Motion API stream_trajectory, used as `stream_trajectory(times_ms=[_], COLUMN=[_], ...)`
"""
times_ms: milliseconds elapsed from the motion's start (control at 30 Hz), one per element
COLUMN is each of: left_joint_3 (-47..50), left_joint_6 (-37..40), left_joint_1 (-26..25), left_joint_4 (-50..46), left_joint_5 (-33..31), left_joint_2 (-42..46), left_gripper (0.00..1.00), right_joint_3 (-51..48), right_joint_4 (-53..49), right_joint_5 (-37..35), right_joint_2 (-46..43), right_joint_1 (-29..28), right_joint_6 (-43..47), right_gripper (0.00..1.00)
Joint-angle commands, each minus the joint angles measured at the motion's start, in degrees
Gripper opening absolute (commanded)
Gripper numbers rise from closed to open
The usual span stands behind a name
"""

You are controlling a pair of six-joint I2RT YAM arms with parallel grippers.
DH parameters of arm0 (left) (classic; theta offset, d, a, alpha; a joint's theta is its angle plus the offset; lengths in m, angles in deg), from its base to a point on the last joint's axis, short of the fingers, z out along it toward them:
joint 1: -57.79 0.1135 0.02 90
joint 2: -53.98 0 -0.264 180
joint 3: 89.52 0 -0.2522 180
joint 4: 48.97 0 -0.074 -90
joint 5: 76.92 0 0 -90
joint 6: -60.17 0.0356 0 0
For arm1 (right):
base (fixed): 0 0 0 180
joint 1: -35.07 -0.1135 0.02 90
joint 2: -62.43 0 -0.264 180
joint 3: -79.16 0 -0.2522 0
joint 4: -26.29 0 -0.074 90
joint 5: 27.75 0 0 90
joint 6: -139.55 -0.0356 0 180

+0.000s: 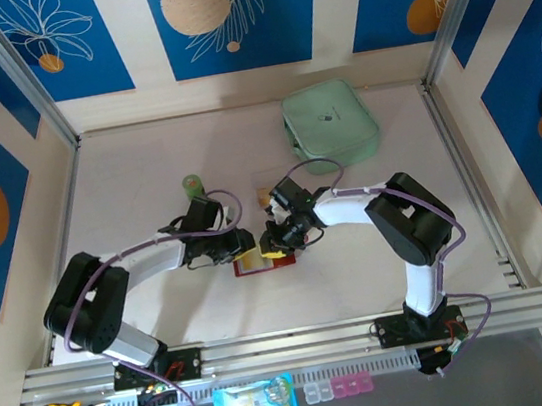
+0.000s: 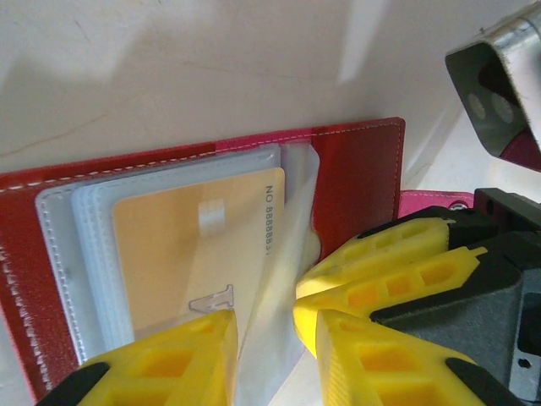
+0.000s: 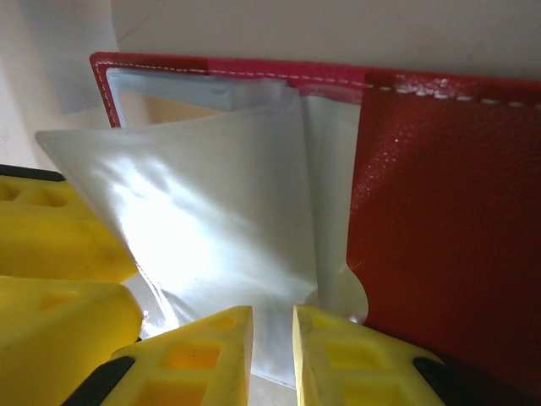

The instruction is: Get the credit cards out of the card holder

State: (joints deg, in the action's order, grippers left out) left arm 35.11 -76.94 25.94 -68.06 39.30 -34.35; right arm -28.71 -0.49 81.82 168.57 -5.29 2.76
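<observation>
The card holder (image 1: 251, 264) lies open on the counter (image 1: 145, 170), near the front middle, with both grippers meeting over it. From the left wrist, its red cover (image 2: 359, 169) is spread flat and a stack of clear sleeves (image 2: 63, 254) sits inside. A tan-orange card (image 2: 177, 245) is in the top sleeve, its printed number running along the right edge. A pink tab (image 2: 427, 203) pokes out from behind the cover's right side.

The left gripper (image 2: 264, 326) hangs at the card's lower edge, its jaws a little apart, one yellow finger (image 2: 169, 364) over the card and a loose sleeve edge in the gap. The right gripper (image 3: 272, 317) has its jaws close together, pinching a lifted sleeve (image 3: 211, 194) that stands up off the card holder (image 3: 448, 211). Its fingers (image 2: 380, 254) sit just beside the left gripper's.

A mint-green pouch (image 1: 331, 124) rests well apart at the back right.
</observation>
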Motion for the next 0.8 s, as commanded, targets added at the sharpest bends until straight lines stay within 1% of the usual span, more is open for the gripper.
stream_trajectory(times_ms=[0, 400, 533, 667, 767], left_joint_3=[0.9, -1.2, -3.1, -5.1, -6.5], left_joint_6=[-1.2, -2.2, -2.3, -2.4, -2.8], left_joint_1=[-0.6, -1.8, -2.6, -3.9, -4.9], left_joint_4=[2.1, 0.5, -0.3, -0.6, -0.2], left_joint_5=[2.4, 2.5, 2.3, 2.3, 2.3], left_joint_2=[-0.7, 1.4, 1.2, -0.2, -1.9], left_gripper=[0.30, 0.31, 0.38, 0.43, 0.44], right_joint_3=[-0.7, -1.2, -2.1, -3.3, -4.1], right_joint_4=[-0.4, -4.7, -5.9, -6.8, -7.7], right_joint_5=[1.1, -3.5, -4.8, -5.6, -6.0], right_joint_2=[-2.2, -8.7, -11.4, -14.5, -16.5], right_joint_1=[0.3, 1.3, 2.7, 4.3, 5.7], right_joint_6=[-0.1, 1.1, 1.5, 2.0, 2.5], right_gripper=[0.22, 0.22, 0.22, 0.22, 0.22])
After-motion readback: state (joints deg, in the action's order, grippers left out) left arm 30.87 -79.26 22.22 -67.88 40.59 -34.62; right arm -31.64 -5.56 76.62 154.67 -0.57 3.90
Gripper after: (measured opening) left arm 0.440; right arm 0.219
